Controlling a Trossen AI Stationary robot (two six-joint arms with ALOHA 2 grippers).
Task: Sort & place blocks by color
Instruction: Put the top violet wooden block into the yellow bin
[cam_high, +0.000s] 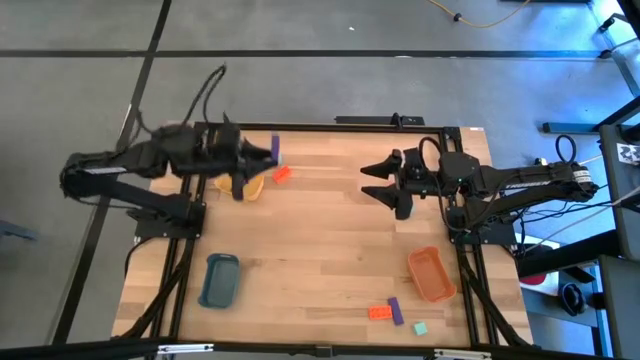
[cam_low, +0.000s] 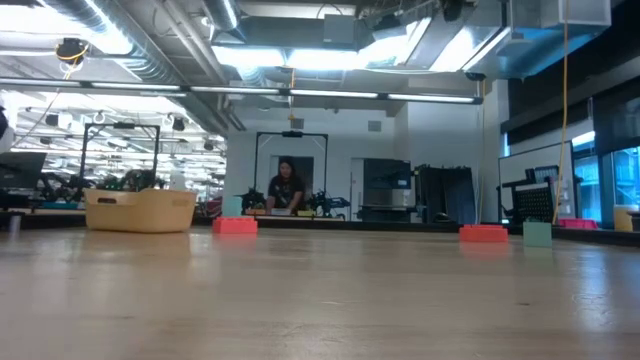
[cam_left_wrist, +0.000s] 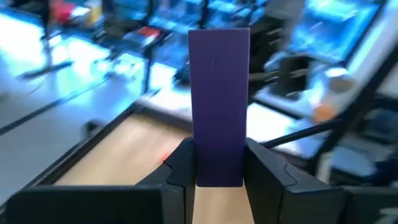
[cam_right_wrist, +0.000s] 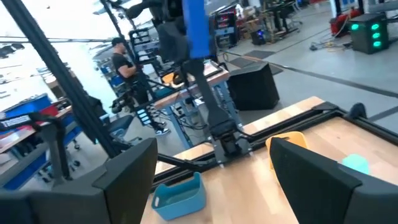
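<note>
Your left claw (cam_left_wrist: 217, 171) clamps a tall purple plastic block (cam_left_wrist: 219, 102); right claw (cam_high: 385, 183) apart, idle. Orange studded brick (cam_high: 379, 312) and mint block (cam_high: 420, 327) lower right remain unsorted.

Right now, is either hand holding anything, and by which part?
The left hand grips a purple block by its lower end, the rest standing up past the fingers. The right hand is open and holds nothing.

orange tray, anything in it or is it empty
Empty: in the high view the orange tray shows only its bare floor, while an orange-red block, a purple block and a teal block lie outside it on the table.
</note>
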